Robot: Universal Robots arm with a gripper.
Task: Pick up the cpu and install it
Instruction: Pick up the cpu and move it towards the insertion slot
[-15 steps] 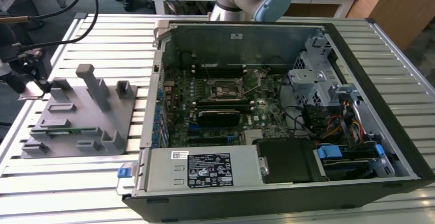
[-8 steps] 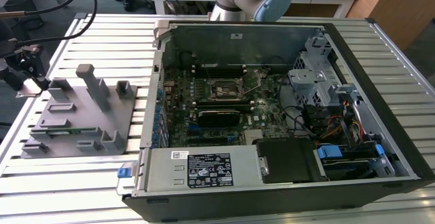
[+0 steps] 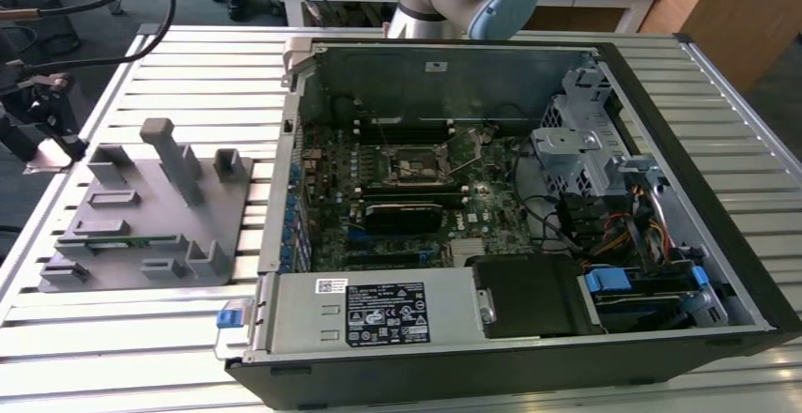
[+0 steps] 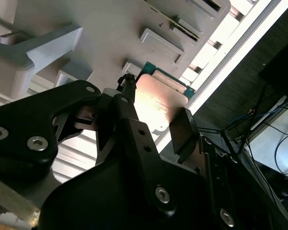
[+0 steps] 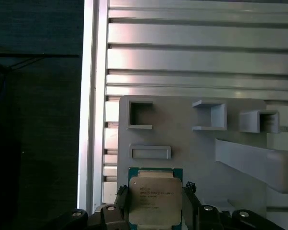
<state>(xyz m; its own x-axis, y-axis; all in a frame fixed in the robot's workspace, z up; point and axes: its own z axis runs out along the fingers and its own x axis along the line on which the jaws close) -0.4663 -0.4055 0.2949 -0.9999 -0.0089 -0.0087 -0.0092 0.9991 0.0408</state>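
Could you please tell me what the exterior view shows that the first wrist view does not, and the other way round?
The exterior view adds the open computer case with its motherboard and black socket. The first wrist view adds the cpu, silver top facing the camera, clamped in the claw. Both share the grey fixture and the slatted table it lies on.

The cpu's point(image 5: 155, 200) smooth metal lid gleams above its green board edge, the gripper's point(image 5: 155, 194) fingers point(image 5: 121, 201) are matt black, and the matt grey plastic fixture point(image 3: 138, 216) at nine o'clock from the sheet-metal computer case point(image 3: 452, 75) lies on ribbed, satin aluminium table slats point(image 3: 188, 66).
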